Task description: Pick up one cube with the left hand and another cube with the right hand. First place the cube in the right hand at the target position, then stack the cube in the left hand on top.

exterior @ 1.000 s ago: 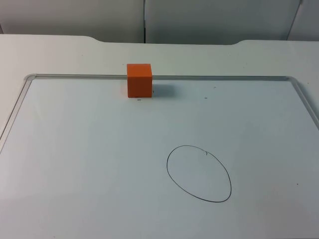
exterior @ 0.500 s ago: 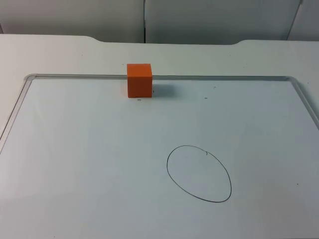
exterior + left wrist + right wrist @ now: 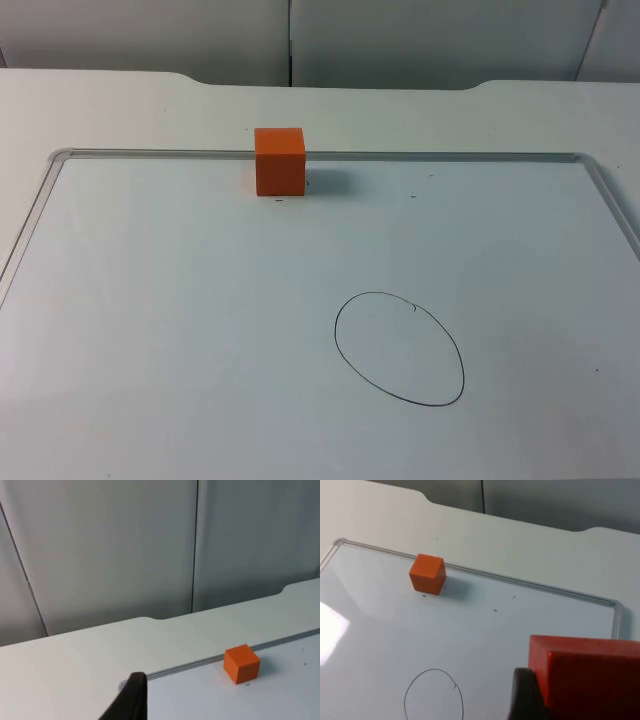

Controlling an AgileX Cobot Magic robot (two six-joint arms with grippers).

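A black fingertip of the left gripper [image 3: 131, 700] looks across at an orange cube [image 3: 279, 160] resting on the whiteboard [image 3: 150, 300], against its far rim; how wide that gripper stands I cannot tell. Nearer, apart from the cube, the drawn circle [image 3: 399, 348] holds nothing (just bare board). From the right wrist, the right gripper [image 3: 555, 695] is clamped on a red cube [image 3: 587, 675], held above the board. Nothing on the table has shifted since the earlier frames.

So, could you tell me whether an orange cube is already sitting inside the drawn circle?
No, the drawn circle holds nothing; the orange cube sits far back against the whiteboard's edge.
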